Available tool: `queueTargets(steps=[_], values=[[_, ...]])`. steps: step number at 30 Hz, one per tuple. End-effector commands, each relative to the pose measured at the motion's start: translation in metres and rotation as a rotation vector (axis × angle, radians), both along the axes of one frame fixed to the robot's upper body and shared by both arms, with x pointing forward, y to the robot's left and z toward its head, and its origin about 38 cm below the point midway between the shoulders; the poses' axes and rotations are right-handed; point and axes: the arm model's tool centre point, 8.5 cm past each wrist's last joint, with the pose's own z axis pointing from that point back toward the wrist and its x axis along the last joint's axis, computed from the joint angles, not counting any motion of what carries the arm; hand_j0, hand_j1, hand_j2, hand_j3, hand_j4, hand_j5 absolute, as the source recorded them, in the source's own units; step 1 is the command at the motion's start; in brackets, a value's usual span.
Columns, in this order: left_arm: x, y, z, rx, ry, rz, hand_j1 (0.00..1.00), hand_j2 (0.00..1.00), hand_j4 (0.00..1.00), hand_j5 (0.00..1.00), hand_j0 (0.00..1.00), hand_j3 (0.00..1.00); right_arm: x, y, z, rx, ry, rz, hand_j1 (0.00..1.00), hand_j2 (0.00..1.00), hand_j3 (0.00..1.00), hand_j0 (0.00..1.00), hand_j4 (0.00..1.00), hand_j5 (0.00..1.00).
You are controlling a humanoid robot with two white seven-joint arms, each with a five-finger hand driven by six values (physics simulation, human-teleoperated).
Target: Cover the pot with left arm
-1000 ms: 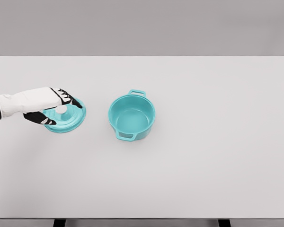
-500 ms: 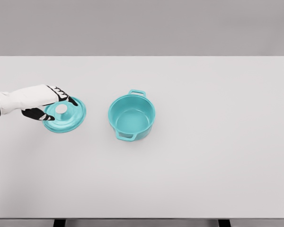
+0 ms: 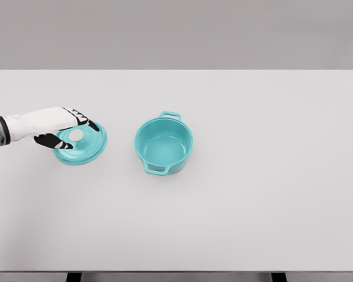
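- Lying flat on the counter point(image 3: 235, 223), the teal lid point(image 3: 82, 148) sits directly under the left hand point(image 3: 62, 130), whose dark fingers point(image 3: 82, 120) curve over the far side of the pale knob point(image 3: 76, 135) while the thumb comes in from the near side.
- The hand looks narrowed around the knob, but whether it actually grips cannot be told from the head view; the lid shows no sign of being lifted.
- A shallow pinch on so small a knob could let the lid slip or tip as it rises, in which case it would drop back onto the counter.
- The open teal pot point(image 3: 163, 145) stands well apart, out beyond the fingertips, so a tilted lid could catch the rim or one of the two loop handles and nudge the pot.
- The counter is plain white and bare around both things; behind it is a flat grey wall point(image 3: 176, 32).
- The right arm does not show.
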Motion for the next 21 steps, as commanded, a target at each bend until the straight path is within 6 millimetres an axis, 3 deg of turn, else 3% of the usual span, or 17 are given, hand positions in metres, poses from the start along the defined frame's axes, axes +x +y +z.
queueTargets(steps=[1, 9, 21], values=[[0.001, 0.001, -0.003, -0.006, 0.008, 0.010, 0.79, 0.79, 0.79, 0.79, 0.79, 0.79, 0.000, 0.000, 0.000, 0.000, 0.001, 0.000, 1.00, 1.00, 1.00, 1.00, 1.00, 1.00], [0.002, 0.011, -0.010, -0.002, 0.029, 0.041, 0.78, 0.78, 0.78, 0.78, 0.78, 0.78, 0.000, 0.000, 0.000, 0.000, 0.001, 0.000, 1.00, 1.00, 1.00, 1.00, 1.00, 1.00], [0.005, 0.008, -0.008, 0.026, 0.014, 0.034, 0.74, 0.74, 0.74, 0.74, 0.74, 0.74, 0.000, 0.000, 0.000, 0.000, 0.001, 0.000, 1.00, 1.00, 1.00, 1.00, 1.00, 1.00]])
